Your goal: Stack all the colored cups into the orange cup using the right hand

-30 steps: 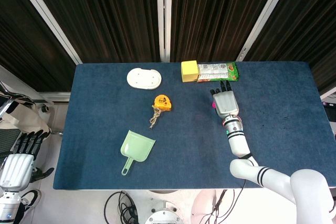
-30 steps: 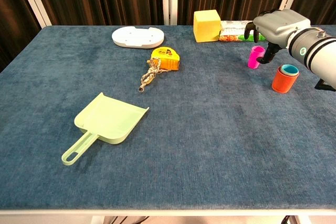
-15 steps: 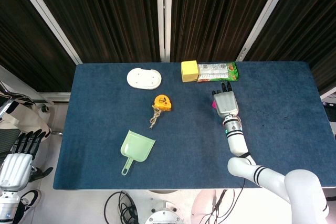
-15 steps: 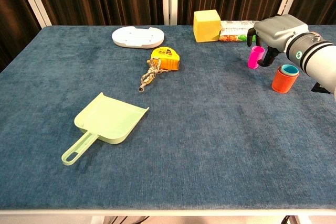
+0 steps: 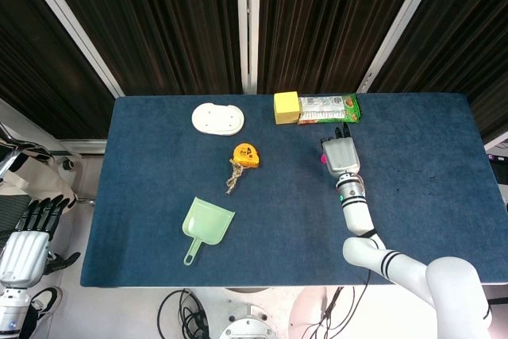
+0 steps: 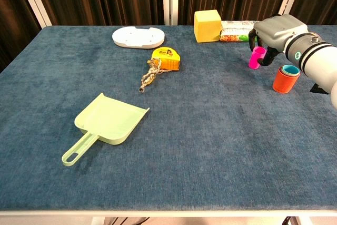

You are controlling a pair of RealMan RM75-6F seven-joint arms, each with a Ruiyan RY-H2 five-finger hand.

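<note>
Lower now than a second ago, the right hand [image 6: 274, 31] has settled over the pink cup [image 6: 256, 57], its dark fingers curled down on either side of the rim where earlier they hung above and behind it. Whether they already pinch the cup or only bracket it I cannot tell; the palm hides the contact in the head view. The cup stands upright directly under the hand, presumably so it can be lifted straight up. Just beside the wrist, toward the robot, stands the orange cup [image 6: 285, 81] with a teal cup [image 6: 289, 69] already nested in it, which looks like the destination. The forearm reaches across from the near right edge, wrist level, back of the hand facing up. Off the table, the left hand [image 5: 24, 245] hangs with fingers loosely apart, holding nothing.
</note>
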